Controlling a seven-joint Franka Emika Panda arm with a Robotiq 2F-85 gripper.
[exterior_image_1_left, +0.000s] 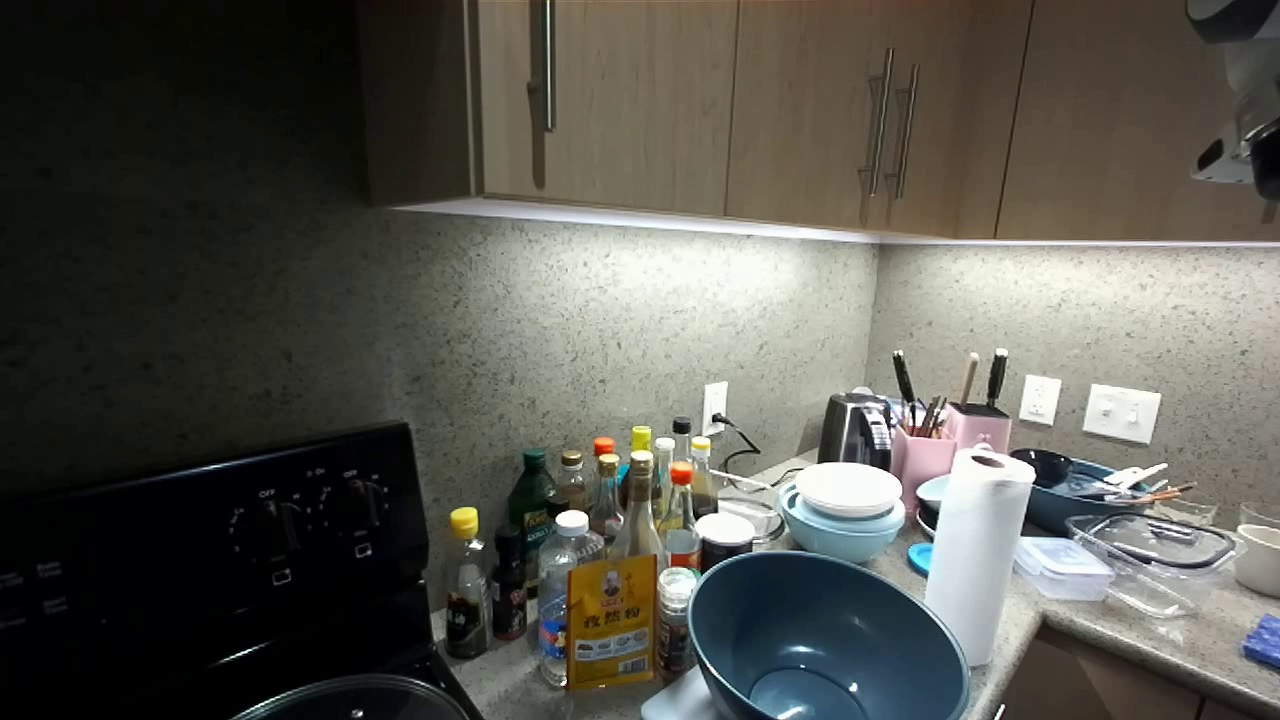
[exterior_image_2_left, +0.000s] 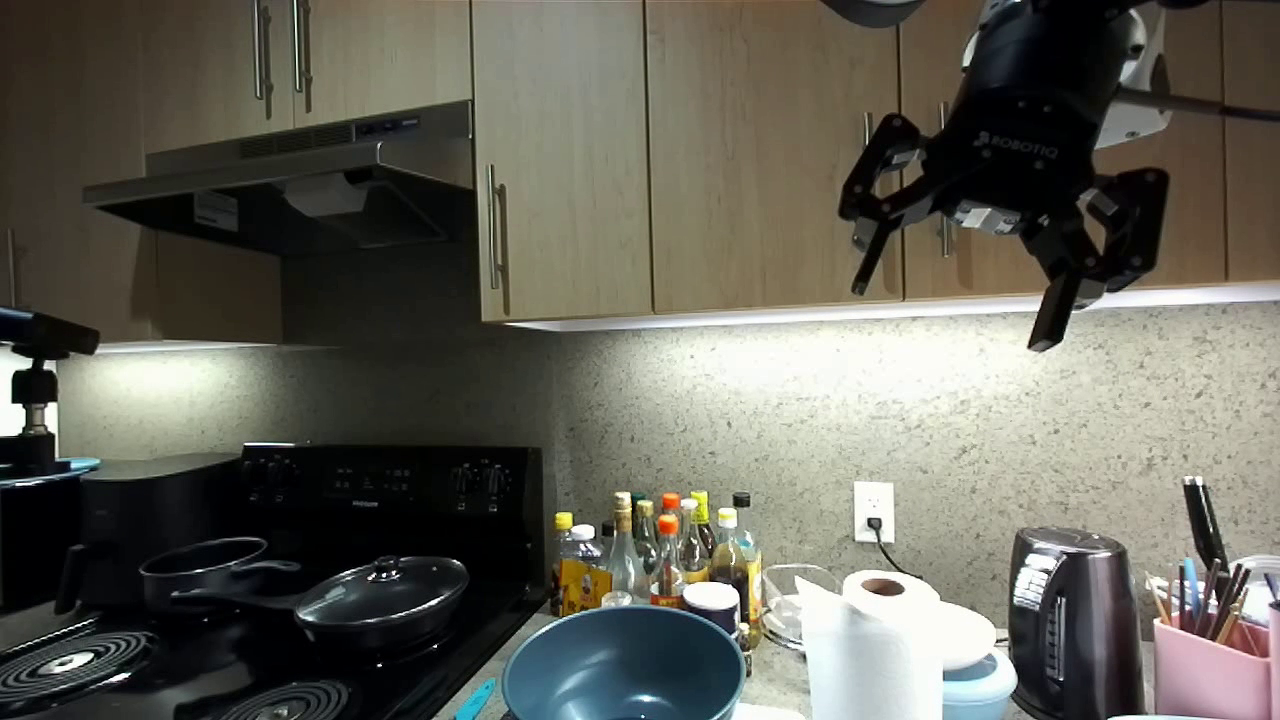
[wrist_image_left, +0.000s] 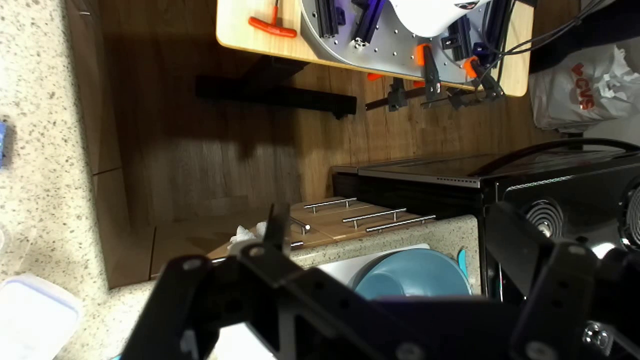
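My gripper (exterior_image_2_left: 953, 318) hangs high in front of the upper cabinets, its fingers spread wide with nothing between them. In the wrist view the gripper (wrist_image_left: 392, 215) also stands open, above a deep blue bowl (wrist_image_left: 412, 272) on the counter. That blue bowl (exterior_image_1_left: 830, 630) sits in front of a crowd of sauce bottles and a yellow spice packet (exterior_image_1_left: 612, 622). A paper towel roll (exterior_image_1_left: 980, 560) stands upright beside it, with light-blue bowls (exterior_image_1_left: 840, 525) behind. Only part of the white arm (exterior_image_1_left: 1255, 90) shows at an exterior view's upper right; the fingers are not visible there.
A black stove carries a lidded pan (exterior_image_2_left: 382, 600) and a saucepan (exterior_image_2_left: 205, 570), under a range hood (exterior_image_2_left: 300, 170). Farther along the counter are a kettle (exterior_image_2_left: 1075, 620), a pink utensil holder (exterior_image_2_left: 1215, 660) and clear containers (exterior_image_1_left: 1150, 560). Cabinet handles (exterior_image_2_left: 945, 180) project behind the gripper.
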